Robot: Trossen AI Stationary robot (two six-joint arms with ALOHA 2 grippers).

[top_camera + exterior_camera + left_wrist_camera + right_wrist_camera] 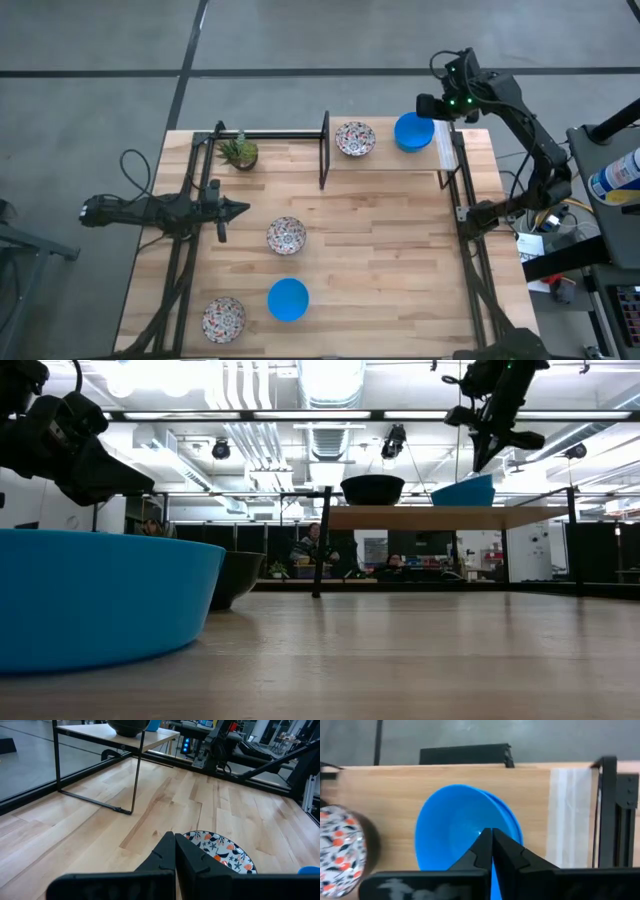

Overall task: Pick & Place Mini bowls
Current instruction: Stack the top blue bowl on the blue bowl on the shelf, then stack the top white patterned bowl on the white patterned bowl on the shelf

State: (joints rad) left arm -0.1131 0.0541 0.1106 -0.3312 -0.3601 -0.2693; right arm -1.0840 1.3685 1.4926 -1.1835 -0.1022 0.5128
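Observation:
A raised wooden shelf (385,162) at the table's far right carries a floral-patterned mini bowl (355,138) and a blue mini bowl (410,132). My right gripper (491,834) is above the blue bowl's (455,830) right side, shut on it. On the tabletop sit a patterned bowl (286,236) in the middle, a blue bowl (288,299) and another patterned bowl (223,318) near the front. My left gripper (240,209) is shut and touches nothing. It hovers at the table's left, pointing at the middle patterned bowl (225,852). My right gripper pinches the blue bowl's rim (492,870) on its right side between its two fingers, one inside the bowl and one outside. The fingers come slanting down from above. The bowl (462,492) sits tilted, its held side raised and its left side low on the shelf.
A small potted plant (240,152) stands at the far left. The shelf's black frame posts (324,150) rise mid-table, and black rails run along both table sides. White tape (567,815) covers the shelf's right end.

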